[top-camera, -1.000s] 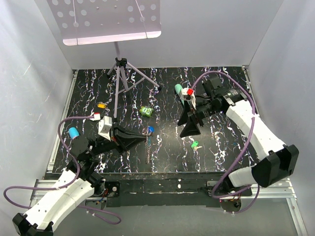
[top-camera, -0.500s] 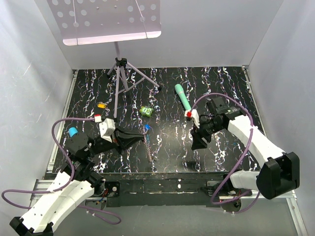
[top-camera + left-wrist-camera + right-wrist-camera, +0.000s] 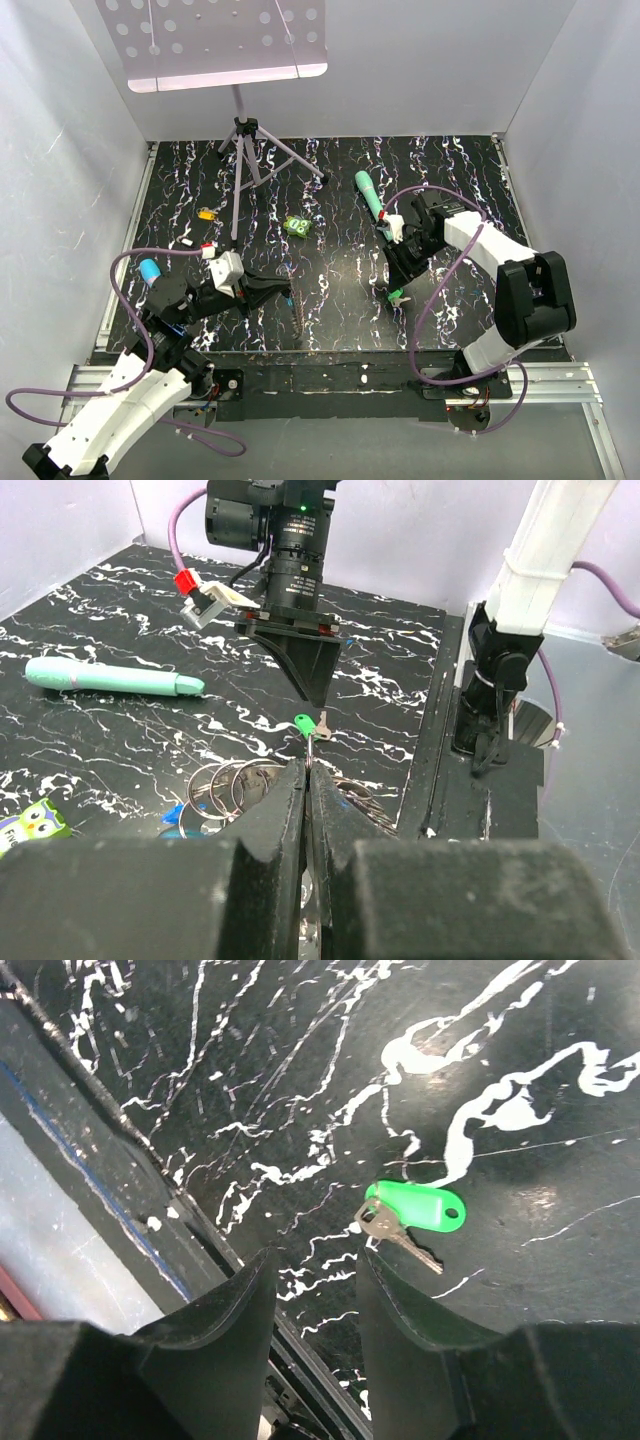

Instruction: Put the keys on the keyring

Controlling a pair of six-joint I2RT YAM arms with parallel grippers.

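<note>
My left gripper [image 3: 283,291] [image 3: 308,768] is shut on the keyring [image 3: 228,780], whose thin metal loops fan out on both sides of the jaws. Its blue clasp [image 3: 176,816] shows low on the left. The keyring's chain [image 3: 298,316] trails toward the near edge. The light-green key [image 3: 397,296] [image 3: 418,1209] lies flat on the black marbled table. My right gripper [image 3: 396,283] [image 3: 314,1260] hangs just over it, pointing down, jaws apart with nothing between them; the key lies just beyond the right finger's tip. A yellow-orange key [image 3: 206,213] rests at the far left.
A teal pen-like stick [image 3: 369,194] [image 3: 112,677] lies behind the right arm. A square green object [image 3: 295,226] sits mid-table. A tripod stand [image 3: 245,150] holds a perforated plate at the back. The table's near edge [image 3: 110,1195] runs close under the right gripper.
The right arm has swung toward the near edge and dropped down over the light-green key, its jaws narrowing. The left gripper has drawn back a little with the keyring.
</note>
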